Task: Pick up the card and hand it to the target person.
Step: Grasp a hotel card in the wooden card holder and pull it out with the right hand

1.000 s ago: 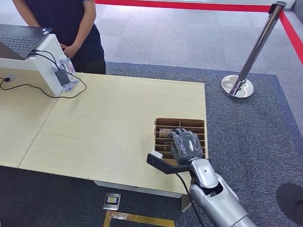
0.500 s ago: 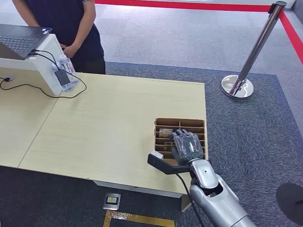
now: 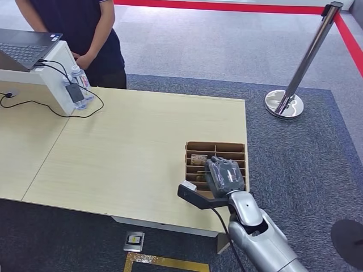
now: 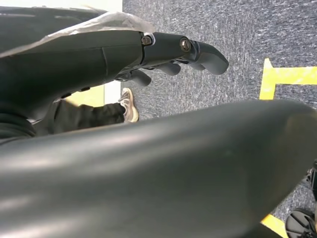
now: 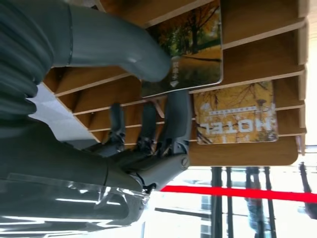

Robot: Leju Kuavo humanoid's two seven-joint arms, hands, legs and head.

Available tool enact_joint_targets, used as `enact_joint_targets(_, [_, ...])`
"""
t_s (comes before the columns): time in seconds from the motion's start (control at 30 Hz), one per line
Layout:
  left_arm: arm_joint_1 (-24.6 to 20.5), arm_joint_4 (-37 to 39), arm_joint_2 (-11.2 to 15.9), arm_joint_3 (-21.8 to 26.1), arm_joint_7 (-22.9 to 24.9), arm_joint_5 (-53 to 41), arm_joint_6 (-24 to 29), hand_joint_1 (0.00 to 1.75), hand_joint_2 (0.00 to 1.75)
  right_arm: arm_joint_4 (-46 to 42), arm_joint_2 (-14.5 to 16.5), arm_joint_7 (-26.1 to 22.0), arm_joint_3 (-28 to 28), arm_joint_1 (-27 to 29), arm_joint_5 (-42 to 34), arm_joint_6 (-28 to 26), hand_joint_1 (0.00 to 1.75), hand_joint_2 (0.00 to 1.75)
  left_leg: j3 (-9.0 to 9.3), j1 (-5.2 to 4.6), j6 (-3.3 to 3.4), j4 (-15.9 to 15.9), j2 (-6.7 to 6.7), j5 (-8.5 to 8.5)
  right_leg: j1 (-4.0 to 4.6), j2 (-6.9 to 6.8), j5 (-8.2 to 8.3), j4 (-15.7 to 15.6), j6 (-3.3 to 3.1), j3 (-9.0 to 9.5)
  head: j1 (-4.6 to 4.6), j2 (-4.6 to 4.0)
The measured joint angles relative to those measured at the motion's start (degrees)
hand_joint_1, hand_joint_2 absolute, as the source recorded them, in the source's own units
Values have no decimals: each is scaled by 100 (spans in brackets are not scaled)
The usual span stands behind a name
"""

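- Your robot's right hand (image 3: 224, 175) sits low over a brown slotted card holder (image 3: 216, 148) at the near right corner of a pale wooden table (image 3: 128, 153).
- In the right wrist view, that right hand (image 5: 149, 129) has its thick grey thumb (image 5: 123, 47) pressed on one face of a card (image 5: 194, 54), with darker fingers (image 5: 179, 119) on the other side. The card is pinched between them.
- The held card shows an autumn tree scene and stands in the wooden slats of the holder (image 5: 258, 29).
- A second card (image 5: 235, 119), yellow with lettering, stands in a neighbouring slot, just beside the held one.
- A small black and white device (image 3: 188, 188) juts out beside the right wrist.
- Your left hand (image 4: 176, 52) hangs beside the robot's body above grey carpet (image 4: 242, 34). Its fingers are slightly curled, apart, and hold nothing.
- A person (image 3: 85, 34) in dark clothing stands at the far left side of the table, well apart from the holder.
- Near the person you have a laptop (image 3: 25, 45) on a white stand (image 3: 55, 79), a water bottle (image 3: 81, 82) and a black cable (image 3: 38, 105).
- A chrome barrier post (image 3: 299, 73) stands on the carpet beyond the table, to the right.
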Motion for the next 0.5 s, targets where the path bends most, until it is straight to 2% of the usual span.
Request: enact_joint_targets(0.5, [4, 0, 1, 2, 1, 17, -9, 0, 0, 142, 51, -56, 1, -44, -144, -122, 175, 175, 4, 0, -2, 0, 1, 2, 0, 0, 3, 0, -4, 2, 0, 0])
